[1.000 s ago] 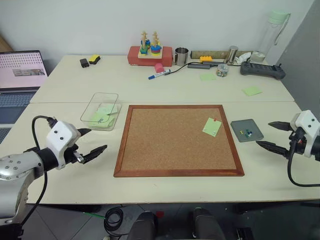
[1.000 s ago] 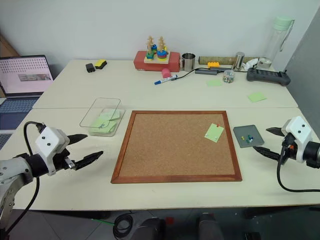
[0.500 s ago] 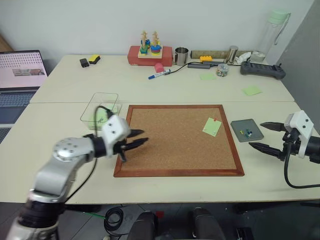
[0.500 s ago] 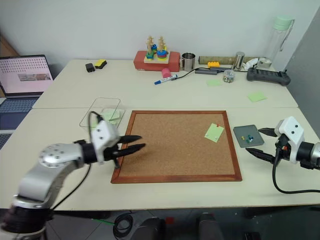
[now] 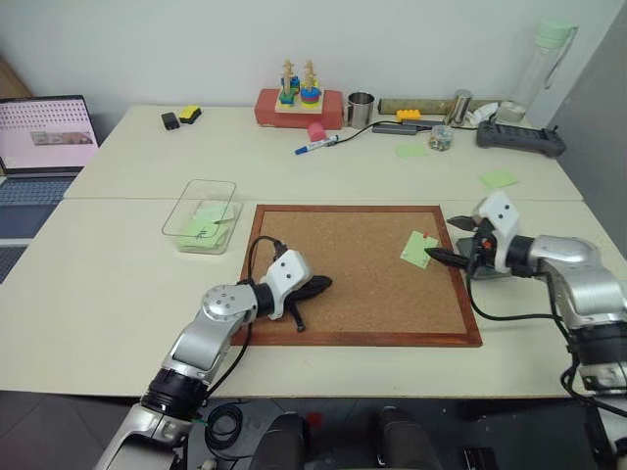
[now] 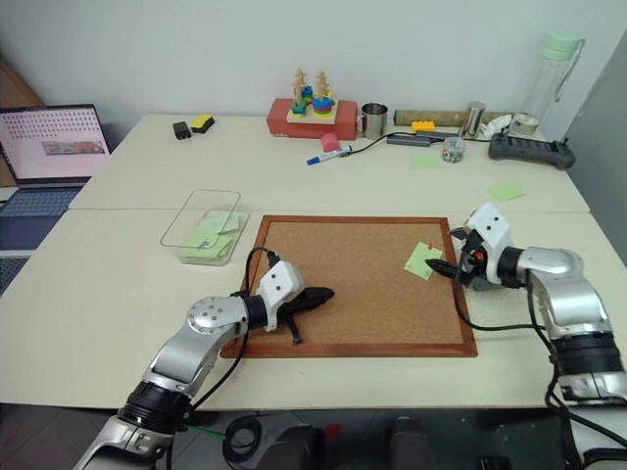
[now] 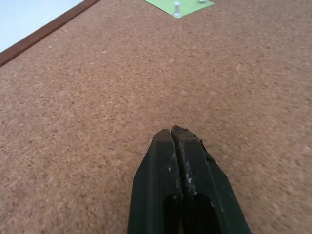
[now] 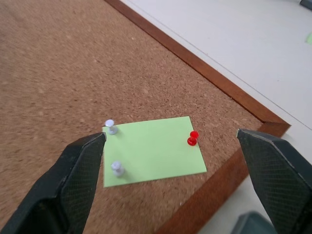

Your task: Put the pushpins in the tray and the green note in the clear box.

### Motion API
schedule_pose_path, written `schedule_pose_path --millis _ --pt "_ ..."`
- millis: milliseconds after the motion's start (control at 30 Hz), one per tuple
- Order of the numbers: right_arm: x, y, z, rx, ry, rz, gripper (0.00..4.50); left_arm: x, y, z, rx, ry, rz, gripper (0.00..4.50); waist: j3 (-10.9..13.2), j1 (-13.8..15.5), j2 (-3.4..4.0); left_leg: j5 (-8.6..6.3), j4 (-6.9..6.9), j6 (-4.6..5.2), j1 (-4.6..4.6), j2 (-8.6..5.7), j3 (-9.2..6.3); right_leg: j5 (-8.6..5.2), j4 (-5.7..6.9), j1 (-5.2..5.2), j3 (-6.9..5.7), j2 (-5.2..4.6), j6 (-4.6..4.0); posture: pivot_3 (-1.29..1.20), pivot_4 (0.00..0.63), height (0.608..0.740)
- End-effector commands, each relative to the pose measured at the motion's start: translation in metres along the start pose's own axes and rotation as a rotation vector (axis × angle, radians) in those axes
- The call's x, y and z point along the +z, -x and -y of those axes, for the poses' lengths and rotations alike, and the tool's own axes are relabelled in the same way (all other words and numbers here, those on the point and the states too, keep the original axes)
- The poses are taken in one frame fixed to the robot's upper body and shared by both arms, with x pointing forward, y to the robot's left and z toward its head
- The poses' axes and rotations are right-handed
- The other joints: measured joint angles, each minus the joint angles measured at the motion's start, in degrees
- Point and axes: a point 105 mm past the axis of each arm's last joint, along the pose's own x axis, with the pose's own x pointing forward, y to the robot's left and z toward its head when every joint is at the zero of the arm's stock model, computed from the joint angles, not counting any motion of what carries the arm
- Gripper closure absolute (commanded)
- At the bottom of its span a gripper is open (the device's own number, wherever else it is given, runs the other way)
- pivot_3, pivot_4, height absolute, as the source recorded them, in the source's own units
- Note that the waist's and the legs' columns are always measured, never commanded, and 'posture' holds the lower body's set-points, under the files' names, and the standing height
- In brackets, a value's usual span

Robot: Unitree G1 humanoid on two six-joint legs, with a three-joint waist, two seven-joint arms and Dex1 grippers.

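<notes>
On the wood-framed corkboard (image 5: pixel 362 274), three pushpins (image 8: pixel 193 138), one red and two white, hold one pale green square note (image 8: pixel 153 157); right pincer (image 8: pixel 173 183) spread wide around it, left pincer (image 7: pixel 176 139) pressed together, empty.

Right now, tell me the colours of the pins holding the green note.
One red and two white pushpins on the green note; right wrist view shows them best.

Corkboard (image 5: pixel 353 269) centre of desk (image 5: pixel 118 284). Laptop (image 5: pixel 44 132) far left. Along back edge: red stacking toy (image 5: pixel 294 98), metal cup (image 5: pixel 360 110), bottle (image 5: pixel 541 64).
</notes>
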Motion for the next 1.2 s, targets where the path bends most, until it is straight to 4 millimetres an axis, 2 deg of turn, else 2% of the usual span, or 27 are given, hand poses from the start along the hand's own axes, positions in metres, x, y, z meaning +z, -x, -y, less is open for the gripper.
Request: schedule_pose_path --millis 33,267,367,467,600,833,1000,1200 --pt "0.008 -0.009 0.014 -0.028 0.049 0.014 0.0 -0.005 -0.002 0.0 -0.002 -0.014 -0.019 4.43 0.0 0.0 0.0 0.0 0.0 0.0 0.01 0.01 0.01 0.01 0.0 0.0 0.0 0.0 0.0 0.0 0.15 0.74" --pt "0.0 -0.021 0.023 -0.036 0.054 0.005 0.0 -0.009 0.0 -0.001 0.013 -0.025 -0.038 4.43 0.0 -0.1 0.02 0.0 0.0 0.0 0.03 0.0 0.01 0.01 0.04 0.01 0.0 0.0 0.0 0.0 0.15 0.74" --pt "0.0 -0.023 0.023 -0.03 0.045 0.024 0.41 -0.009 0.0 -0.001 0.014 -0.026 -0.041 4.5 0.0 -0.1 0.02 0.0 0.0 0.0 0.03 0.0 0.01 0.01 0.05 0.01 0.02 0.0 0.0 0.0 0.15 0.74" --pt "-0.001 -0.025 0.023 -0.028 0.035 0.034 1.2 -0.01 0.0 -0.002 0.016 -0.029 -0.045 4.5 0.0 -0.2 0.03 0.0 0.01 0.0 0.07 0.01 0.01 0.02 0.09 0.02 0.04 0.0 0.0 0.0 0.15 0.74" --pt "-0.002 -0.027 0.021 -0.016 0.021 0.043 1.89 -0.009 -0.001 -0.003 0.017 -0.034 -0.046 4.5 0.0 -0.2 0.04 0.0 0.0 0.0 0.08 0.01 -0.01 0.01 0.1 0.02 0.03 0.0 0.0 0.0 0.15 0.74" --pt "-0.006 -0.027 0.021 -0.016 0.003 0.039 3.46 -0.009 -0.001 -0.005 0.014 -0.043 -0.05 4.5 0.0 -0.2 0.05 0.0 0.0 0.0 0.09 0.01 -0.01 0.01 0.11 0.02 0.04 0.0 0.0 0.0 0.15 0.74" --pt "-0.003 -0.026 0.02 -0.008 -0.009 0.054 4.43 -0.01 -0.001 -0.006 0.013 -0.045 -0.053 4.5 0.0 -0.2 0.05 0.0 0.0 0.0 0.1 0.01 -0.01 0.01 0.11 0.02 0.04 0.0 0.0 0.0 0.15 0.74" --pt "0.004 -0.025 0.019 0.007 -0.019 0.084 4.48 -0.013 0.0 -0.005 0.009 -0.043 -0.064 4.5 0.0 -0.2 0.06 0.0 -0.01 0.0 0.09 0.01 -0.01 0.01 0.11 0.02 0.03 0.01 0.0 0.0 0.15 0.74"
